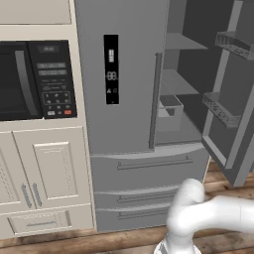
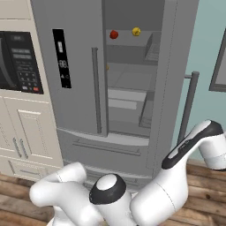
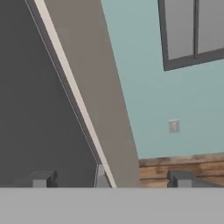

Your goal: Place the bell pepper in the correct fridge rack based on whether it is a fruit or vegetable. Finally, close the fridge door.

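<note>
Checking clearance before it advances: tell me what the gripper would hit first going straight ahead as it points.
Probably the edge of the beige cabinet side panel beside the fridge, rising between the open gripper's fingertips. Depth is unclear.

Fridge (image 2: 132, 66) open, upper centre of right base view. Top shelf (image 2: 132, 44) carries bell pepper (image 2: 114, 34) at left & small yellow round item (image 2: 136, 31) to its right, apart, both sitting on shelf. Shelf below (image 2: 128, 79) w/ pale drawer (image 2: 126, 100) under it. Wood plank floor (image 2: 17, 194) across bottom of frame, fridge & cabinets (image 2: 22, 132) standing on it.
</note>
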